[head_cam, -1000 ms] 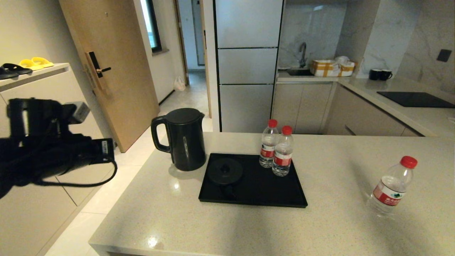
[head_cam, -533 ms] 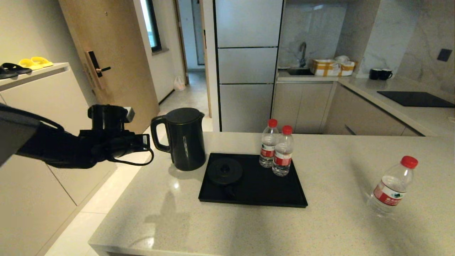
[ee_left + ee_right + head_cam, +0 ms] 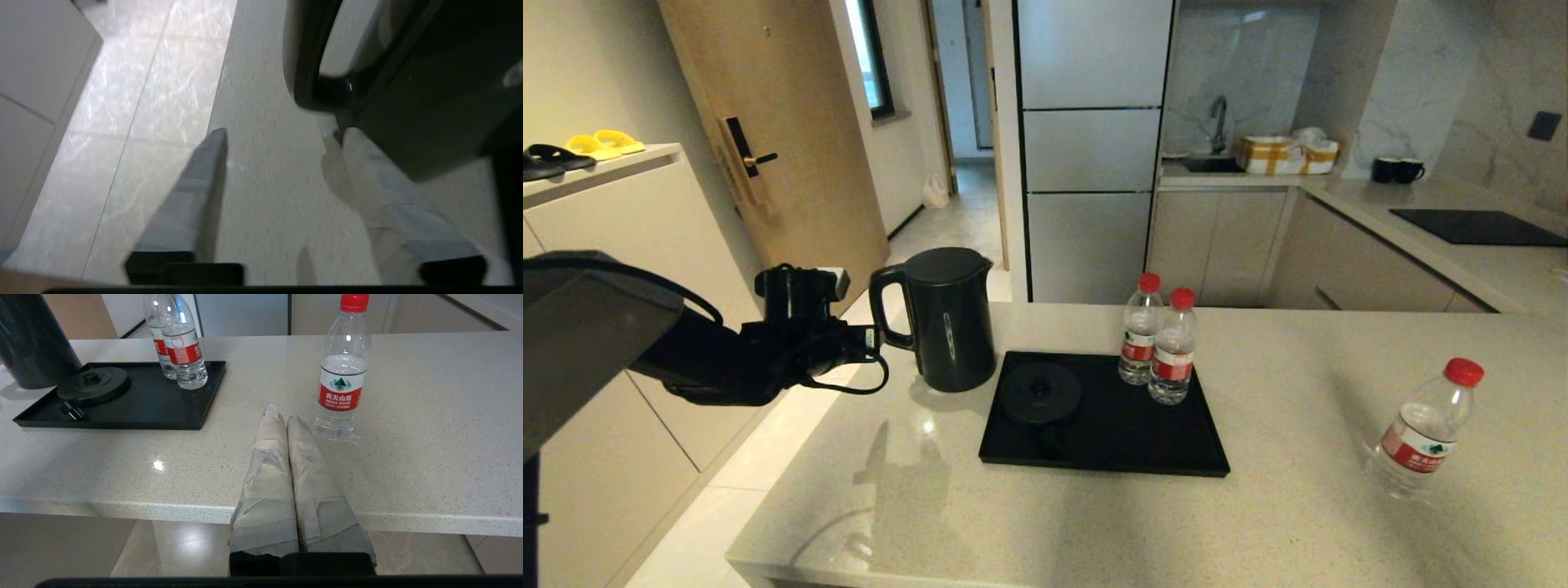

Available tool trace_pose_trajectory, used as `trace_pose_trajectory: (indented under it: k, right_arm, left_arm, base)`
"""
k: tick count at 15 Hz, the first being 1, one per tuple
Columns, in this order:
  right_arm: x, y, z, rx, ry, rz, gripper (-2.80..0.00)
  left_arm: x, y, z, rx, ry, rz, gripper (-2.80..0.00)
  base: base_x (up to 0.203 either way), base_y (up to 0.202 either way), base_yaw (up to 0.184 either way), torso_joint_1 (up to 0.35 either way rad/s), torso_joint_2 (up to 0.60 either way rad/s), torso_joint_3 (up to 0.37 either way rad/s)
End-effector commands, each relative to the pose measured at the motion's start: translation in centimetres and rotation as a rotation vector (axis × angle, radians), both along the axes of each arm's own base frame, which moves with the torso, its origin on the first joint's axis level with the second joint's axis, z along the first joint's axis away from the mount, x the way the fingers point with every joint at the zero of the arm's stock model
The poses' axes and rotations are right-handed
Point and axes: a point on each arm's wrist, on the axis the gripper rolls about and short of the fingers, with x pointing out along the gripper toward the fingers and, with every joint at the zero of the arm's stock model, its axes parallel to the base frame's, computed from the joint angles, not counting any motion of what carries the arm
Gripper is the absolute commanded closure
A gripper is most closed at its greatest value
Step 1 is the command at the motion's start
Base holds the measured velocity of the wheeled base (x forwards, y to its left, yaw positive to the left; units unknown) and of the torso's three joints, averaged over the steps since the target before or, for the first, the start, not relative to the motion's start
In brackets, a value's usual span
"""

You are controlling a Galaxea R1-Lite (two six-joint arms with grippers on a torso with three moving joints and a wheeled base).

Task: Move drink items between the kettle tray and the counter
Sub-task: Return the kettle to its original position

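Observation:
The black kettle (image 3: 949, 320) stands on the beige counter (image 3: 1290, 506), just left of the black tray (image 3: 1111, 445). The tray carries the bare round base disc (image 3: 1040, 392) and two red-capped bottles (image 3: 1139, 331) (image 3: 1174, 347). A third bottle (image 3: 1421, 429) stands alone on the counter at the right. My left gripper (image 3: 870, 336) hangs open beside the kettle's loop handle (image 3: 304, 73). Nothing lies between its fingers (image 3: 204, 183), and their tips stop just short of the handle. My right gripper (image 3: 282, 414) is shut and empty at the counter's front edge, next to the lone bottle (image 3: 342, 375).
The counter's left edge drops to the floor right under my left gripper. The cream cabinet with shoes (image 3: 596, 188) stands to the left. Two black mugs (image 3: 1396, 170) and the cooktop panel (image 3: 1478, 229) sit on the far counter at the back right.
My left arm has swung in from the far left towards the kettle, and its gripper now sits right at the handle. The kettle, the bottles and the tray have not moved.

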Motion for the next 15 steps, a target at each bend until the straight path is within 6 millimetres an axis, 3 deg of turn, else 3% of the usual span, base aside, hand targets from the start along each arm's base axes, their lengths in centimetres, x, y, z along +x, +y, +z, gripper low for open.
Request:
trace_pose_trajectory:
  k: [1,4,15]
  right_arm:
    - [0.0,0.0,0.0,0.000,0.001,0.000,0.00]
    - [0.0,0.0,0.0,0.000,0.001,0.000,0.00]
    - [0.0,0.0,0.0,0.000,0.001,0.000,0.00]
  left_arm:
    - [1.3,0.0,-2.3,0.034,-0.065,-0.015,-2.80]
    - [2.8,-0.1,-4.0,0.124,-0.159,-0.052,-2.80]
    - [8.6,0.4,-5.4,0.195,-0.276,0.085,-2.80]
  base:
    - [0.000,0.000,0.000,0.000,0.00,0.000]
    - [0.000,0.000,0.000,0.000,0.00,0.000]
    - [0.000,0.000,0.000,0.000,0.00,0.000]
